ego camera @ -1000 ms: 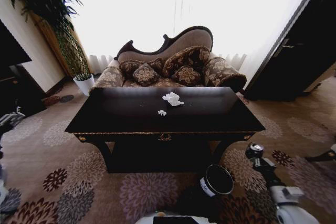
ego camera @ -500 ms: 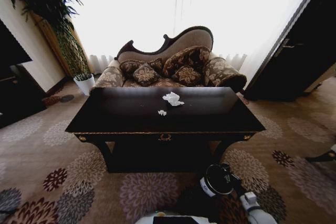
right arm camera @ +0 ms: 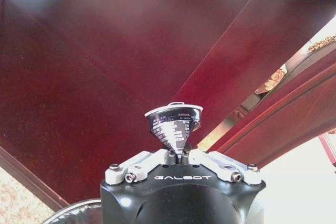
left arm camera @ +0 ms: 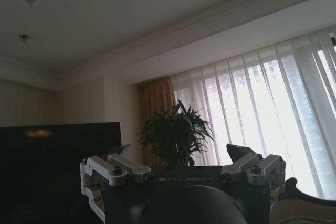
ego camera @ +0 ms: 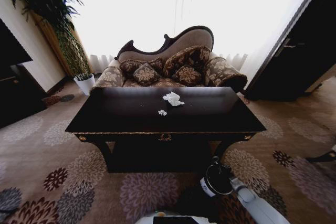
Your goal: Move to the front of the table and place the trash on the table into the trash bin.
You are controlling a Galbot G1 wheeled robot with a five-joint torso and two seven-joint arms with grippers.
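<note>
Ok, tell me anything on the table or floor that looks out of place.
A crumpled tissue and a small white scrap litter the otherwise tidy table. The right gripper holds a dark can by the trash bin.

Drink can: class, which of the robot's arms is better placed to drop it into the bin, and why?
Right. The right gripper is shut on the drink can and sits over the trash bin; the left gripper is raised, open.

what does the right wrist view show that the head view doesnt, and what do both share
Only the right wrist view: the dark can pinched in the right gripper, near the table's underside. Only the head view: the tabletop with the crumpled tissue and small white scrap, and the sofa behind. Both: the table, the black bin's rim and the right arm.
</note>
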